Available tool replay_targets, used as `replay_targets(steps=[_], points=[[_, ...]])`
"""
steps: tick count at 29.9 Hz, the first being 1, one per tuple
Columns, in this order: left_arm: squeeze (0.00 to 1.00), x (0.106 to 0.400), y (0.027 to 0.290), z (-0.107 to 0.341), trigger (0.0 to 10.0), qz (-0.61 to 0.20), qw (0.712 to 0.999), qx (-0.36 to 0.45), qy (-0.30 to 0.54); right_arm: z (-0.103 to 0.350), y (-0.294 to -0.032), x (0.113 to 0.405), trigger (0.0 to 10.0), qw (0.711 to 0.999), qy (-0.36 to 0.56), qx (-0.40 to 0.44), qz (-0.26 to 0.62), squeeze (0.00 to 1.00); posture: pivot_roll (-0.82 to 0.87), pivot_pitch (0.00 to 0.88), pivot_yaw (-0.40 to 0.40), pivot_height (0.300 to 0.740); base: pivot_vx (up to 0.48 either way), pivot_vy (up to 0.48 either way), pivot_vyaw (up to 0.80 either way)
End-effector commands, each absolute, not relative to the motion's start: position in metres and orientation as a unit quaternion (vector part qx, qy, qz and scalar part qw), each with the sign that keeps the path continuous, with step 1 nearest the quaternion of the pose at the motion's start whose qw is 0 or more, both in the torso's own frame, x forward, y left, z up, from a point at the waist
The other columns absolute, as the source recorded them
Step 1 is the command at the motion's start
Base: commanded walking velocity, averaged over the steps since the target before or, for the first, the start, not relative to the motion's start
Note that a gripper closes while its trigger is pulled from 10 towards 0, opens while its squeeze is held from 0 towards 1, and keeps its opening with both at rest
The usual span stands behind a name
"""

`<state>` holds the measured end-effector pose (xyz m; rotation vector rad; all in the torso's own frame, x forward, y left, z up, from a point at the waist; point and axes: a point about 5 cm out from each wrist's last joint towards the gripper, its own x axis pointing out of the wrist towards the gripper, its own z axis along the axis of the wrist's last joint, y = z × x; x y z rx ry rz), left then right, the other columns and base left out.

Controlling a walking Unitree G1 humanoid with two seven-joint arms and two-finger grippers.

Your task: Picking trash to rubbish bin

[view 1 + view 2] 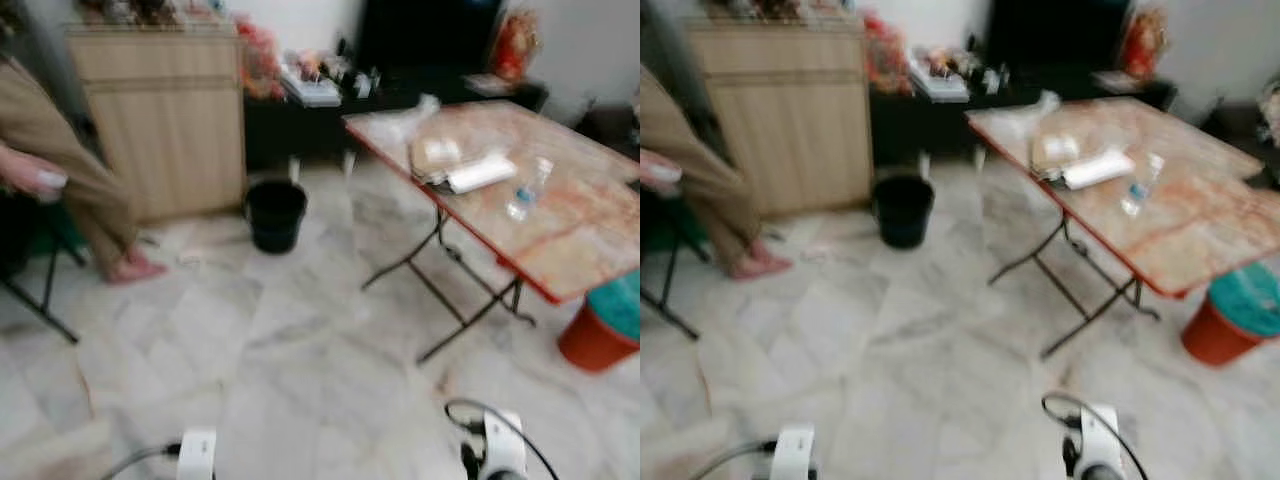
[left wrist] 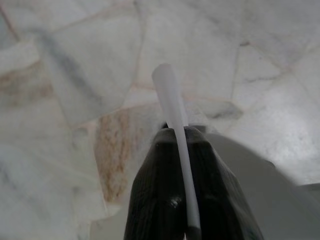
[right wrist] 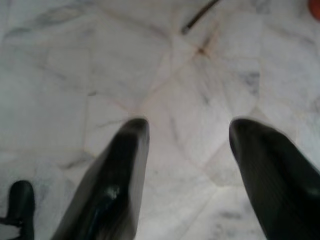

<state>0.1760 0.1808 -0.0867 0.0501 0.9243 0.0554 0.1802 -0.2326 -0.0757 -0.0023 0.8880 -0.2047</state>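
- Though blurred from the head views, spreads pale across the whole room: marble floor point(image 1: 300, 350), glossy, irregular slabs veined grey with rusty patches.
- Stands on the right: folding table point(image 1: 590, 250), worn reddish marbled top with a red edge on thin crossed black metal legs; carries papers and a clear plastic bottle point(image 1: 528, 189).
- Rises far left: light wooden cabinet point(image 1: 165, 110), flat-fronted; beside it a seated person's leg point(image 1: 80, 190) in tan cloth.
- Sits on the floor just right of the cabinet, well away from both arms: black rubbish bin point(image 1: 274, 214), round and tapered.
- Pinched shut around a slim white strip point(image 2: 175, 130), smooth, flat and stiff-looking, poking forward past the fingertips: left gripper point(image 2: 177, 135).
- Hangs spread wide over bare marble, holding nothing: right gripper point(image 3: 187, 130), glossy black fingers.
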Motion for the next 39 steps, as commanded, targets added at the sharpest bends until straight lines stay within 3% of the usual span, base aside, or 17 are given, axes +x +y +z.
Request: replay_targets(steps=[1, 9, 21, 39], points=[[0.0, 0.173, 0.177, -0.089, 10.0, 0.017, 0.889, 0.03, 0.457, -0.071, -0.237, 0.187, 10.0, 0.901, 0.42, -0.002, -0.106, 0.0, 0.15, 0.0, -0.151, 0.74, 0.0, 0.0, 0.62], [0.0, 0.173, 0.174, -0.089, 10.0, 0.018, 0.889, 0.025, 0.457, -0.072, -0.237, 0.185, 10.0, 0.9, 0.422, -0.002, -0.104, 0.0, 0.15, 0.0, -0.168, 0.74, 0.0, 0.0, 0.56], [0.0, 0.164, 0.171, -0.093, 10.0, 0.009, 0.882, 0.032, 0.469, -0.072, -0.229, 0.188, 10.0, 0.905, 0.415, 0.019, -0.094, 0.0, 0.14, 0.0, -0.167, 0.74, 0.0, 0.0, 0.0], [0.0, 0.179, 0.177, -0.086, 10.0, -0.02, 0.886, 0.078, 0.456, -0.073, -0.217, 0.191, 10.0, 0.907, 0.407, 0.045, -0.098, 0.0, 0.11, 0.0, -0.092, 0.74, 0.0, 0.0, 0.0]])
